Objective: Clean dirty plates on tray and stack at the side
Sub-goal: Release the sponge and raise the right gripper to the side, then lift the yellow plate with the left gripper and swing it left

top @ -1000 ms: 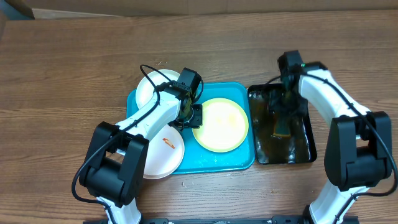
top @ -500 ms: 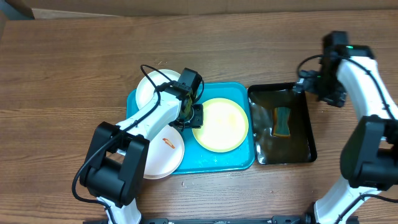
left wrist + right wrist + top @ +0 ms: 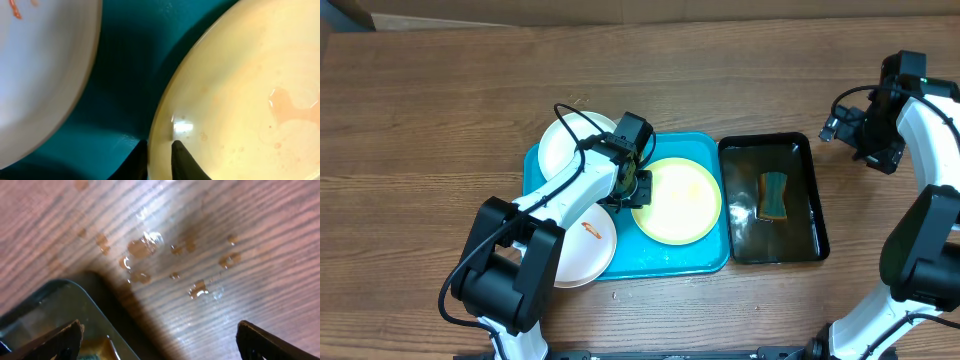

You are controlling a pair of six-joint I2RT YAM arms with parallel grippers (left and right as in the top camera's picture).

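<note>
My left arm stretches from the near edge across the tray (image 3: 665, 258). The left gripper (image 3: 160, 152) is tipped down, jaws closing on the left rim of the yellow-green plate (image 3: 682, 202), which lies on the tray's right half. My right arm folds out far right, the right gripper (image 3: 159, 335) over the wet wooden surface (image 3: 225, 220) beside the black tub (image 3: 800, 235), jaws wide apart.

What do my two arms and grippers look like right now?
Both arms match: the left arm and right arm have white shells, black joints and bulky black shoulders. A thin black cable loops by each wrist. The left gripper and right gripper have black, tapered fingers.
</note>
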